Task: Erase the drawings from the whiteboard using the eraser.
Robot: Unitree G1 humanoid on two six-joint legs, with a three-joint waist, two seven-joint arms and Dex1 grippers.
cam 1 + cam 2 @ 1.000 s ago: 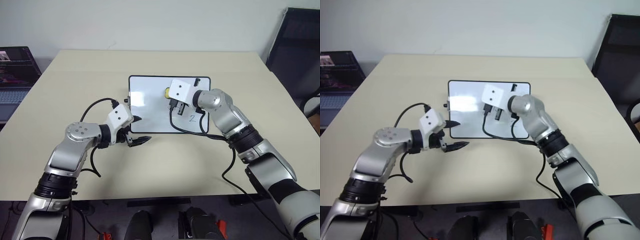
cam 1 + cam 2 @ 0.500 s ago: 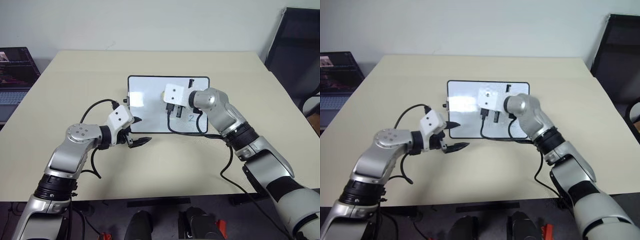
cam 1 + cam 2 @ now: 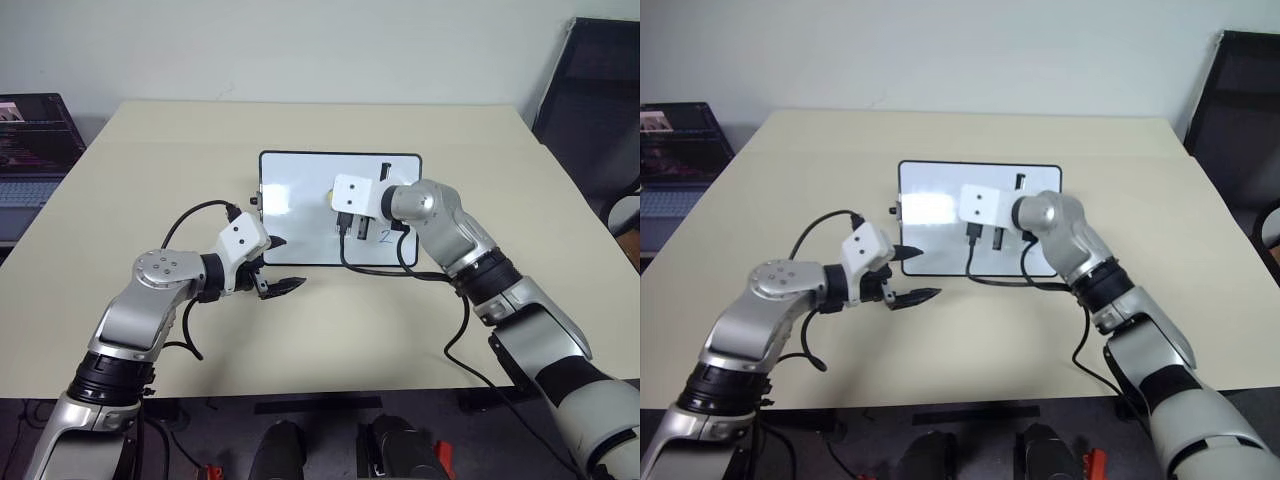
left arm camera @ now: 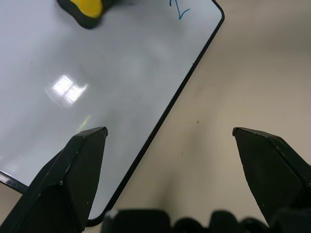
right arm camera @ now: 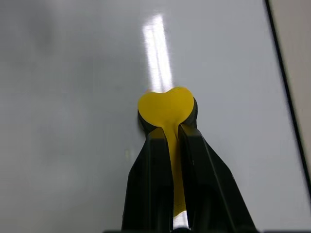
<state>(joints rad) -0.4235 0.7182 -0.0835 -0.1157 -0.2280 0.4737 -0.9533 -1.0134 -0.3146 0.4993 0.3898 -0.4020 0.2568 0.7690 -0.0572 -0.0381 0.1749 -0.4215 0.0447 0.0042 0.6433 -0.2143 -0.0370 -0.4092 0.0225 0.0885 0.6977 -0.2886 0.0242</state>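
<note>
The whiteboard point(image 3: 300, 180) lies flat at the middle of the beige table. My right gripper point(image 5: 167, 132) is shut on the yellow eraser point(image 5: 165, 108), and the eraser point(image 3: 329, 197) presses on the board near its centre. A blue "2" point(image 3: 384, 236) of the drawings stands just right of that gripper, near the board's near edge; the "2" point(image 4: 179, 8) also shows in the left wrist view. My left gripper point(image 3: 284, 263) is open and holds nothing. It hovers over the board's near left corner, one finger over the board and one over the table.
A small black piece point(image 3: 385, 170) of my right gripper shows over the board's far right part. The right arm's black cable point(image 3: 375, 268) loops over the board's near edge. An open laptop point(image 3: 30, 140) stands beyond the table's left side, and a black chair point(image 3: 600, 100) at the right.
My right gripper has turned a little at the wrist with the eraser still pressed on the board. The left arm has stayed in place.
</note>
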